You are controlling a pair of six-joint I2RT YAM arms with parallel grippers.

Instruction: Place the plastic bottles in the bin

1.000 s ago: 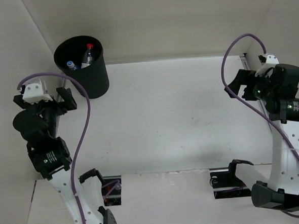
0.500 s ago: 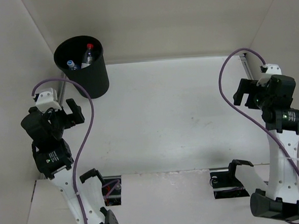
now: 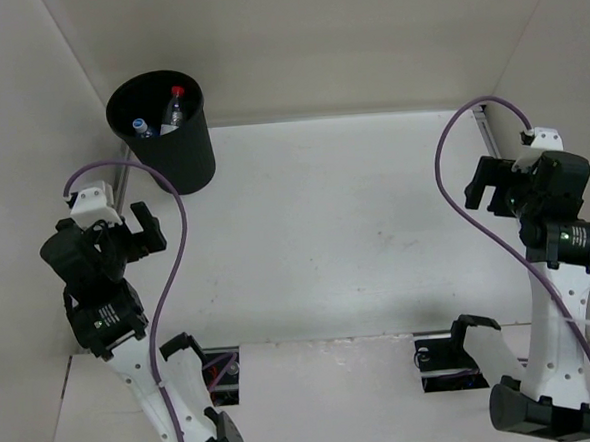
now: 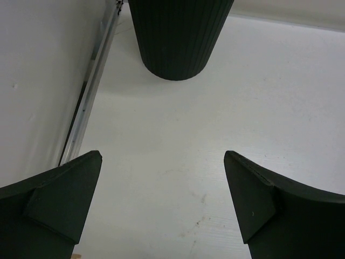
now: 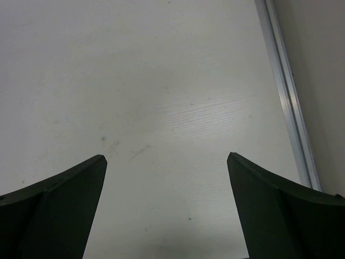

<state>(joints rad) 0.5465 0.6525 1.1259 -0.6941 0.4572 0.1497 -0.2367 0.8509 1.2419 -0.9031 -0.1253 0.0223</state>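
Observation:
The black round bin (image 3: 196, 152) stands at the far left corner of the table. Inside it I see a clear bottle with a red cap (image 3: 174, 108) and a clear bottle with a blue label (image 3: 141, 127). The orange bottle and the unlabelled clear bottle are not in view. My left gripper (image 3: 149, 227) is open and empty, near and left of the bin. In the left wrist view the gripper (image 4: 161, 155) faces the bin's ribbed wall (image 4: 178, 38). My right gripper (image 3: 482, 184) is open and empty at the right side, and over bare table in the right wrist view (image 5: 166, 156).
White walls enclose the table on three sides. An aluminium rail (image 4: 89, 97) runs along the left wall beside the bin, and another rail (image 5: 285, 91) runs along the right wall. Purple cables loop over both arms.
My left gripper has drawn back from the bin toward the near side, still open. My right gripper has shifted slightly nearer and rightward. The bin and the bottles in it have not moved.

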